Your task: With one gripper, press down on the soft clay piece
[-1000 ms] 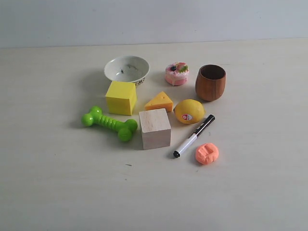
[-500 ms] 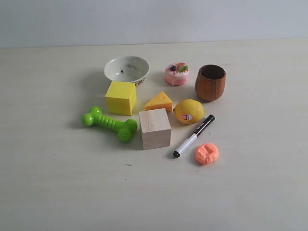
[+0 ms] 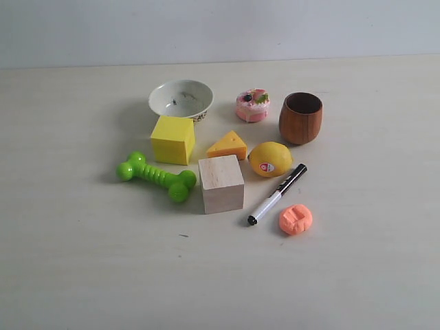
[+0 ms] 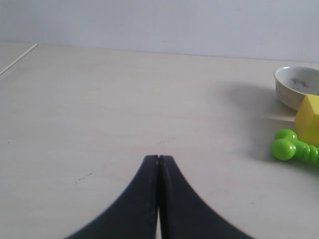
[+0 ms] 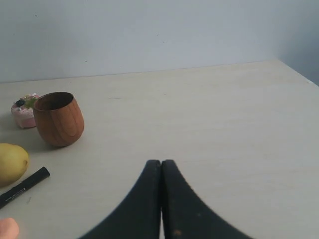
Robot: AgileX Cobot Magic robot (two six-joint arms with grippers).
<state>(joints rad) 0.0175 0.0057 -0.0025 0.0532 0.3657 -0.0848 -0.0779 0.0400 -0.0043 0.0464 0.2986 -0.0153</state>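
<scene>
The soft clay piece (image 3: 295, 219) is a small salmon-orange lump with blocky dents on top, lying on the table right of the marker's white tip. A sliver of the clay piece (image 5: 7, 229) shows at the edge of the right wrist view. My right gripper (image 5: 160, 163) is shut with nothing between its black fingers, well away from the clay. My left gripper (image 4: 158, 158) is shut too, over bare table, apart from the green toy. Neither arm appears in the exterior view.
Around the clay stand a black-and-white marker (image 3: 278, 193), a yellow lemon (image 3: 270, 159), a wooden cup (image 3: 300, 117), a pink toy cake (image 3: 252, 105), a cheese wedge (image 3: 228, 145), a wooden cube (image 3: 221, 183), a yellow cube (image 3: 172, 139), a green dumbbell toy (image 3: 155, 176) and a bowl (image 3: 181, 99).
</scene>
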